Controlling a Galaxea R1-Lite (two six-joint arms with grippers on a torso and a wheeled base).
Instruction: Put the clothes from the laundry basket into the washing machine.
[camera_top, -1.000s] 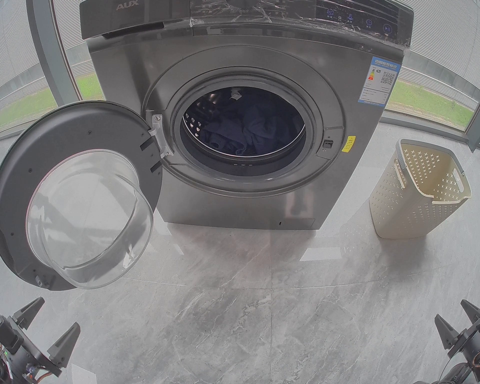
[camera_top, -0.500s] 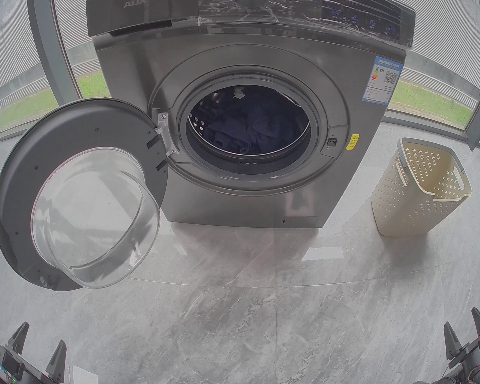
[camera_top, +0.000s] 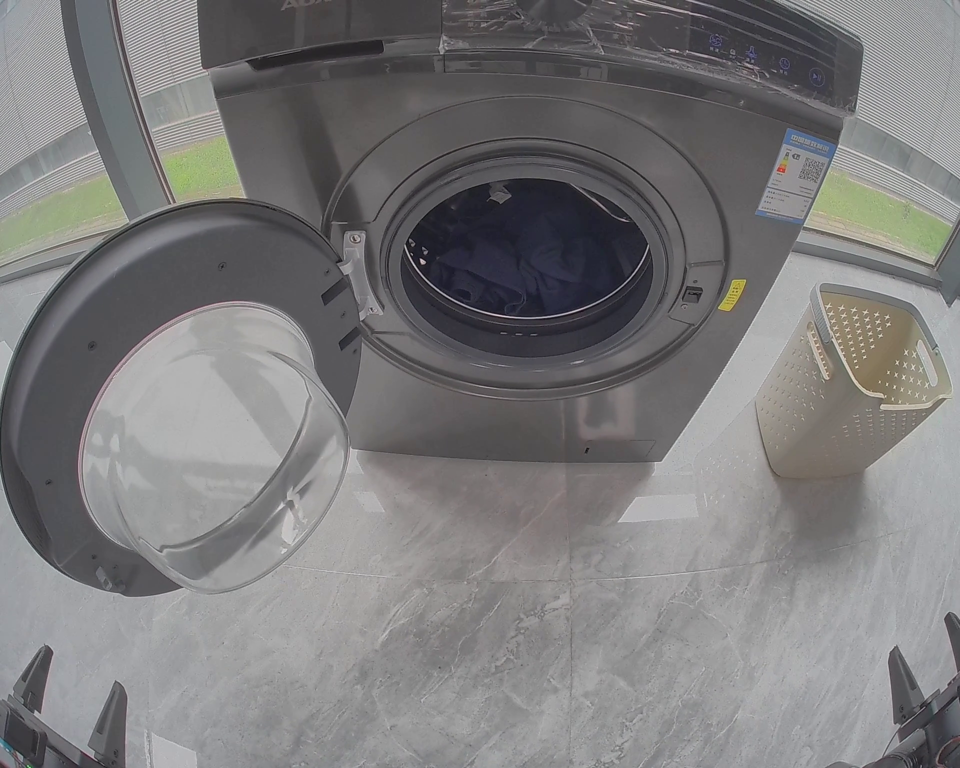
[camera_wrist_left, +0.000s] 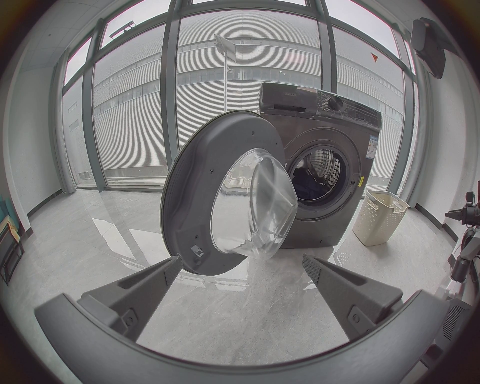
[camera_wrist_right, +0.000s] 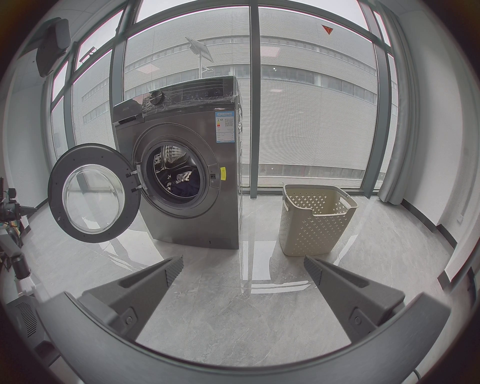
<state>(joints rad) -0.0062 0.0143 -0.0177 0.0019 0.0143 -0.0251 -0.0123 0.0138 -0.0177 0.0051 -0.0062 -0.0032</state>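
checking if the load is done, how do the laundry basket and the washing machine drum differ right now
Contents: the drum holds dark clothes; the laundry basket shows none, though its bottom is hidden. Opening: the drum faces forward, the laundry basket stands upright and opens upward. Look: the drum is shiny metal, the laundry basket cream plastic. Both have perforated walls.

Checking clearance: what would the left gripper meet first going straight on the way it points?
Probably the open door of the washing machine: from the left wrist view it sits dead ahead of the left gripper, jaws open. Depth is hard to judge.
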